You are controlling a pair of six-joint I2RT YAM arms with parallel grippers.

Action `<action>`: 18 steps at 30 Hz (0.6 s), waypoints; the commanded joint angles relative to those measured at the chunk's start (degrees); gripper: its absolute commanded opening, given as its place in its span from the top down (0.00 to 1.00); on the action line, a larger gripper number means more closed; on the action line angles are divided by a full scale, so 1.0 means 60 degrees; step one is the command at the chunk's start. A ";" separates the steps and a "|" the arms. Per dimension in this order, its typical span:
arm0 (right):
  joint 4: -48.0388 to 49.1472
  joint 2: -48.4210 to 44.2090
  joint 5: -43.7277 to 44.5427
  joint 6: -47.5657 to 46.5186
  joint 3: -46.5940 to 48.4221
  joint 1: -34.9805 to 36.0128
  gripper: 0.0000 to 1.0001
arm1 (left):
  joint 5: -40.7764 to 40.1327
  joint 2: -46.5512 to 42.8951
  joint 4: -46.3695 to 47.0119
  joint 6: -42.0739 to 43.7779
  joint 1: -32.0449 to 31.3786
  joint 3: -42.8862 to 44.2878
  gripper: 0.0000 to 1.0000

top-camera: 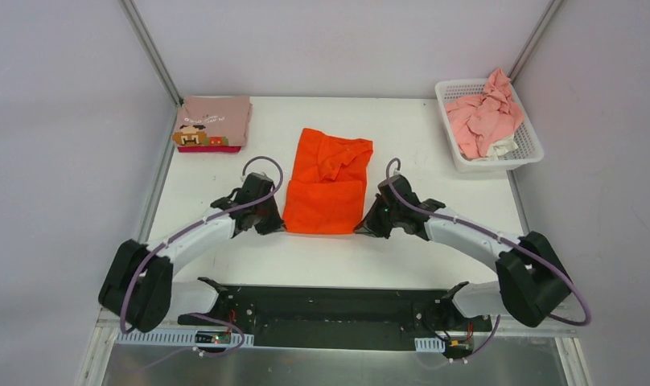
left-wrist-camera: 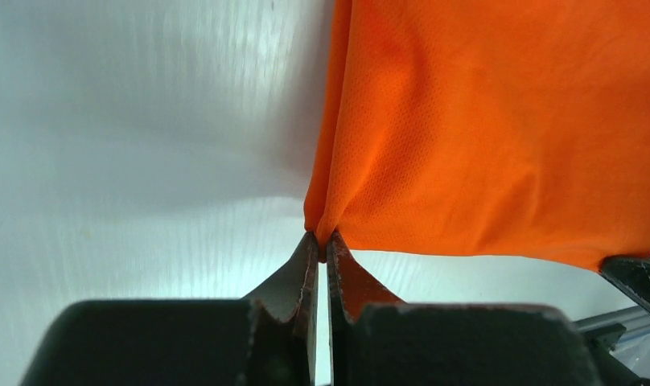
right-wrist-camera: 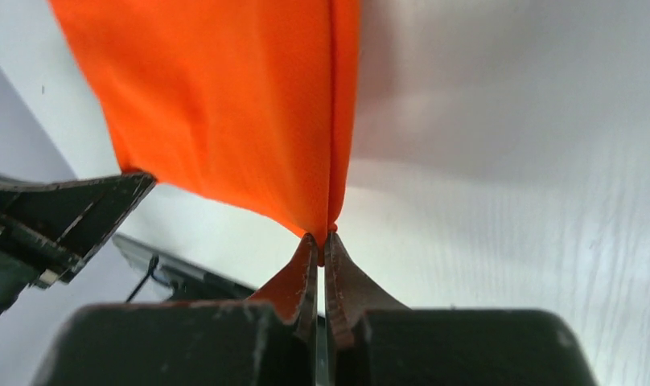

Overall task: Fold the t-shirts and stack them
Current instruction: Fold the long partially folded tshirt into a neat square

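Gripping: both tools are clenched on the orange t-shirt (top-camera: 328, 183). The left tool (left-wrist-camera: 322, 241) pinches its near-left corner and the right tool (right-wrist-camera: 320, 239) its near-right one, with cloth squeezed right between the tips.
Shirt spot: middle of the tabletop (top-camera: 434, 137), between the two arms.
Long axis: runs straight away from the arm bases, so basically the whole shirt lies beyond both tools.
Nearer arm: neither really, it's one corner each and pretty symmetric.
Next move, my guess: carry the near hem forward over the far half, both sides together so it doesn't skew.
Stack: the folded dusty-pink shirt (top-camera: 215, 121) sits at the far left, well apart.
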 commanded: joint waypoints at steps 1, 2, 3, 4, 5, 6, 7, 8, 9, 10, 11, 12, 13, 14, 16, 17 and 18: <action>-0.1897 -0.1429 -0.1013 0.0095 -0.0138 0.0626 1.00 | -0.0624 -0.2168 -0.1026 -0.0782 -0.0504 -0.0812 1.00; -0.2263 -0.1771 -0.1276 0.0139 -0.0134 0.0712 1.00 | -0.0689 -0.2719 -0.1322 -0.0961 -0.0638 -0.0960 1.00; -0.2615 -0.1976 -0.1538 0.0148 -0.0092 0.0790 1.00 | -0.0710 -0.3294 -0.1610 -0.1110 -0.0764 -0.1090 1.00; -0.2941 -0.2166 -0.1752 0.0164 -0.0055 0.0911 1.00 | -0.0758 -0.3873 -0.1990 -0.1262 -0.0906 -0.1189 1.00; -0.3181 -0.2342 -0.2001 0.0178 -0.0033 0.1002 1.00 | -0.0795 -0.4690 -0.2270 -0.1456 -0.0988 -0.1234 1.00; -0.3319 -0.2532 -0.2226 0.0215 -0.0041 0.1101 1.00 | -0.0771 -0.5250 -0.2472 -0.1512 -0.1043 -0.1249 1.00; -0.3388 -0.2741 -0.2395 0.0284 -0.0060 0.1196 1.00 | -0.0742 -0.5756 -0.2684 -0.1532 -0.1073 -0.1224 1.00; -0.3422 -0.2979 -0.2561 0.0369 -0.0090 0.1287 1.00 | -0.0709 -0.6171 -0.2870 -0.1509 -0.1093 -0.1134 1.00; -0.3437 -0.3207 -0.2755 0.0442 -0.0103 0.1353 1.00 | -0.0648 -0.6545 -0.3047 -0.1444 -0.1105 -0.1037 1.00; -0.3476 -0.3428 -0.2981 0.0479 -0.0071 0.1400 1.00 | -0.0538 -0.6852 -0.3183 -0.1342 -0.1112 -0.0924 1.00; -0.3532 -0.3620 -0.3200 0.0496 -0.0029 0.1424 1.00 | -0.0449 -0.7044 -0.3286 -0.1256 -0.1113 -0.0797 1.00; -0.3570 -0.3778 -0.3355 0.0526 0.0006 0.1443 1.00 | -0.0374 -0.7180 -0.3363 -0.1178 -0.1113 -0.0675 1.00; -0.3600 -0.3933 -0.3457 0.0595 0.0019 0.1444 1.00 | -0.0288 -0.7241 -0.3392 -0.1073 -0.1113 -0.0520 1.00; -0.3588 -0.4057 -0.3536 0.0659 0.0019 0.1450 1.00 | -0.0218 -0.7221 -0.3398 -0.0990 -0.1113 -0.0376 1.00; -0.3529 -0.4176 -0.3679 0.0713 0.0042 0.1449 1.00 | -0.0276 -0.7042 -0.3399 -0.0838 -0.1113 -0.0049 1.00; -0.3478 -0.4210 -0.3686 0.0719 0.0066 0.1448 1.00 | -0.0391 -0.6870 -0.3399 -0.0787 -0.1115 0.0109 1.00; -0.3470 -0.4225 -0.3567 0.0699 0.0120 0.1448 1.00 | -0.0500 -0.6682 -0.3399 -0.0711 -0.1113 0.0285 1.00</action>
